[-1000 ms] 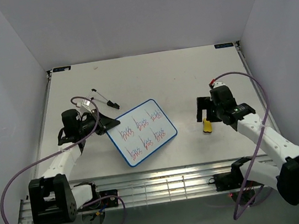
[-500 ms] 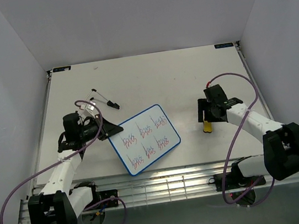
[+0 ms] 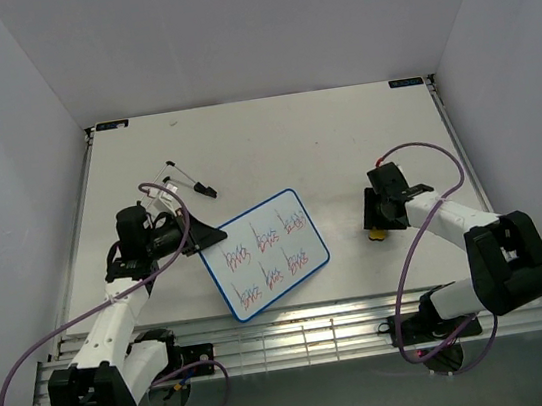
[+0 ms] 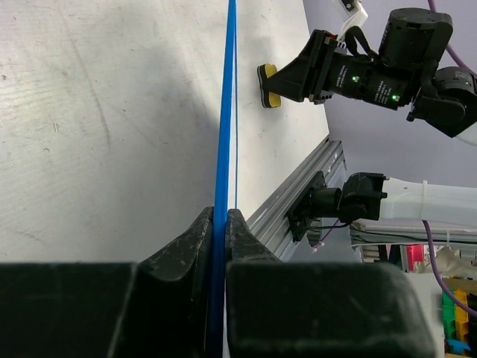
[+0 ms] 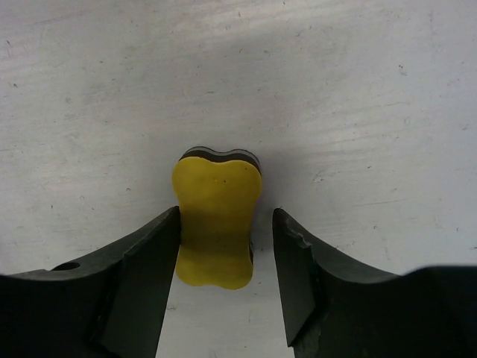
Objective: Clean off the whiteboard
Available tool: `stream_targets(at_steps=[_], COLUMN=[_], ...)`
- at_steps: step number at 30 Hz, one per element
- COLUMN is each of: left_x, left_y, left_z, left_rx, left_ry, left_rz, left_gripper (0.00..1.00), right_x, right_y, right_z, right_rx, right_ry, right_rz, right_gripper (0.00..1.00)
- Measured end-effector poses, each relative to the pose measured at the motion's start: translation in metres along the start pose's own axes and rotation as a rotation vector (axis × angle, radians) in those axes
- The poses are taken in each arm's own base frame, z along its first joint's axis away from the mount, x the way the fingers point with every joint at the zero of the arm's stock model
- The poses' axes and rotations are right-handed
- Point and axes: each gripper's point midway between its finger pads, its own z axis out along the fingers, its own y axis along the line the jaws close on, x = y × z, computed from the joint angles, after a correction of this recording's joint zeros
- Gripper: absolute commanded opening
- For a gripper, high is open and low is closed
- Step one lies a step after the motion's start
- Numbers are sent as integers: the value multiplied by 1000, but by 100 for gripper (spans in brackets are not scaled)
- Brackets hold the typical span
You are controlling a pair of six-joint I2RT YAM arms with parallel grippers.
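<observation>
The whiteboard (image 3: 266, 254) is held tilted above the table, blue-framed, with red and blue scribbles in two rows. My left gripper (image 3: 217, 237) is shut on its left edge; the left wrist view shows the thin blue frame (image 4: 227, 112) pinched between my left gripper's (image 4: 220, 224) jaws. The small yellow eraser (image 5: 216, 224) lies on the table at the right. My right gripper (image 5: 226, 216) straddles it, its left finger at the eraser's side while a gap shows at the right finger. From above, my right gripper (image 3: 375, 227) covers most of the eraser (image 3: 377, 234).
Two thin black pens (image 3: 190, 181) lie behind the left arm. A metal rail (image 3: 289, 330) runs along the table's near edge. White walls close in the table on the left, back and right.
My right gripper has come down over the yellow eraser and its jaws have narrowed around it. The left gripper has shifted the whiteboard slightly to the right.
</observation>
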Motion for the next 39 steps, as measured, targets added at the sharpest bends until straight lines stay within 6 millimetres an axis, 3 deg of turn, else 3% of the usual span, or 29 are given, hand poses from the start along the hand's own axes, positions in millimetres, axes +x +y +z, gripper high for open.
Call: stream_targets(at_steps=[9, 25, 39], left_x=[4, 10, 14], left_y=[-1, -6, -10], left_z=[2, 6, 8], left_rx=[-6, 4, 5], left_ry=[9, 30, 41], left_rz=[5, 17, 28], left_gripper=[0, 0, 0], right_x=[5, 0, 0], right_y=[1, 6, 4], right_z=[4, -2, -2], right_rx=[-4, -21, -16], right_ry=[-6, -34, -36], right_rz=[16, 17, -3], right_gripper=[50, 53, 37])
